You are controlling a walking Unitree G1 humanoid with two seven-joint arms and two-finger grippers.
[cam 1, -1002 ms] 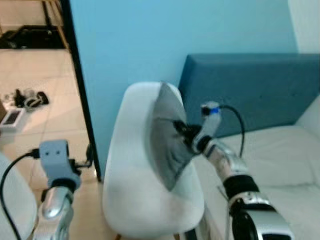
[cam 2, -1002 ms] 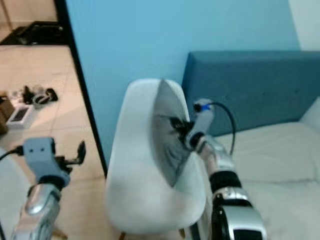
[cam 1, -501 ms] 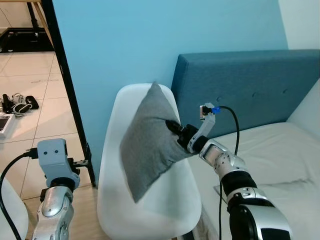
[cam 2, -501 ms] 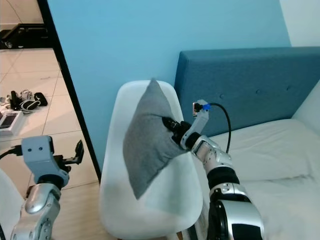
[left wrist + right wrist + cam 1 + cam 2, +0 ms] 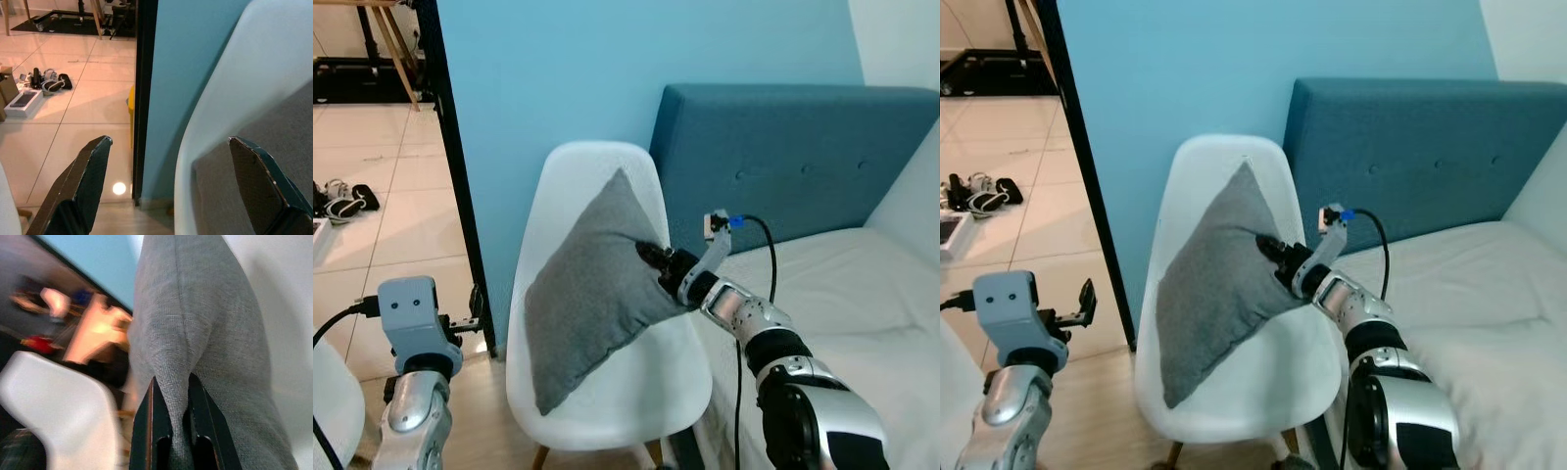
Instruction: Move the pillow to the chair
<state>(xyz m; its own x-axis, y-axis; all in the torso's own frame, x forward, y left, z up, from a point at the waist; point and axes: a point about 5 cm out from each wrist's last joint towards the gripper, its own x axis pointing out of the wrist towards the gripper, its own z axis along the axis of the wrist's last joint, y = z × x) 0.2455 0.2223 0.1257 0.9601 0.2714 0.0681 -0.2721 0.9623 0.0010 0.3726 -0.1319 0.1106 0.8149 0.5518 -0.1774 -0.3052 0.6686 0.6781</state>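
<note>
Against the blue wall, grey pillow on white chair, edge pinched by right end effector.

We have two shiny silver arms with black bands. Our left pincer has two long black fingers. A grey box sits on our left wrist. A black cable with a blue plug loops from our right wrist.

white chair on tiled floor, grey pillow against its backrest
</note>
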